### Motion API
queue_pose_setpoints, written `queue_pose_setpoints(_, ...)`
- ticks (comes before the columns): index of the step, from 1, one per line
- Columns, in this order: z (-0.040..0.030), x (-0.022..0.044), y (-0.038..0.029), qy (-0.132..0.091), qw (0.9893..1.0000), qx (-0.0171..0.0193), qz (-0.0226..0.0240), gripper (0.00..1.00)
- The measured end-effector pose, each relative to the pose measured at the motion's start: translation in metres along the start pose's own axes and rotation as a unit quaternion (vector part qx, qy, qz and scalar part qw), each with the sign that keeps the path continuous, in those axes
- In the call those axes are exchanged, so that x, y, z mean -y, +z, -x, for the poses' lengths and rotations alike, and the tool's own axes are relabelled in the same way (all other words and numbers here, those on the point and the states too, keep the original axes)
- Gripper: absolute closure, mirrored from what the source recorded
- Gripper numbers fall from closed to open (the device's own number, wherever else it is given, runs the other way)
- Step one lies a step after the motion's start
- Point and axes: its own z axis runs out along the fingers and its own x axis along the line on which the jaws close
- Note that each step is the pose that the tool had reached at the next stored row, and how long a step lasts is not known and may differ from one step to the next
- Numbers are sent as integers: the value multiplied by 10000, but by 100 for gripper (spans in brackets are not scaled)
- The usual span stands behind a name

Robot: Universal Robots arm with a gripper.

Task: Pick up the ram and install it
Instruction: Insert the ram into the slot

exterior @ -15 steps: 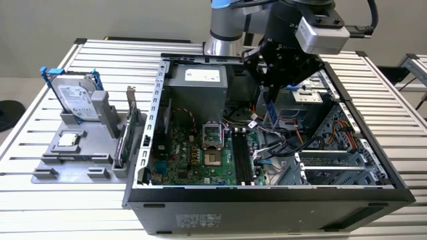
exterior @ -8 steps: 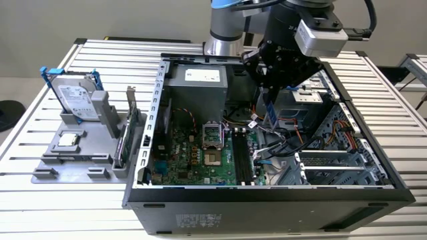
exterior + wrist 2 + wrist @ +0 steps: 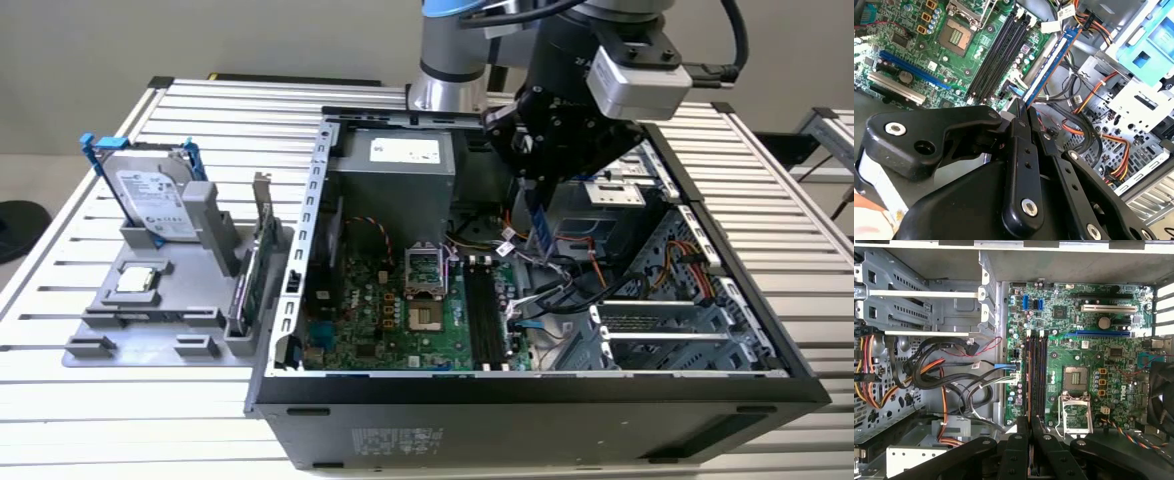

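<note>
Above the open computer case (image 3: pixel 534 390) on the slatted table (image 3: pixel 80 420): gripper (image 3: pixel 538 205) suspended over the case interior, jaws closed edge-on around the ram (image 3: pixel 542 225), a narrow blue stick hanging upright from the fingertips. In the second wrist view, ram (image 3: pixel 1051 67) reaching out from the black fingers (image 3: pixel 1019 150) beside the motherboard's dark memory slots (image 3: pixel 996 50), apart from them, above a tangle of orange and black cables (image 3: pixel 1089 107). In the first wrist view, gripper (image 3: pixel 1029 427) just short of the slots (image 3: pixel 1036 375), processor socket (image 3: pixel 1074 380) close by on the green motherboard (image 3: pixel 1089 340). At the exterior view's left, right beside the case: grey fixture (image 3: pixel 160 300) bearing a silver hard drive (image 3: pixel 150 195) with blue rails and an upright green card (image 3: pixel 260 255).
</note>
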Motion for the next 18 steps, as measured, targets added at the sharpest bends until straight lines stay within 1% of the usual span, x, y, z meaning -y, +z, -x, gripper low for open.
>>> queue_pose_setpoints(18, 1, 1, 89, 1, 10000, 0, 0, 100)
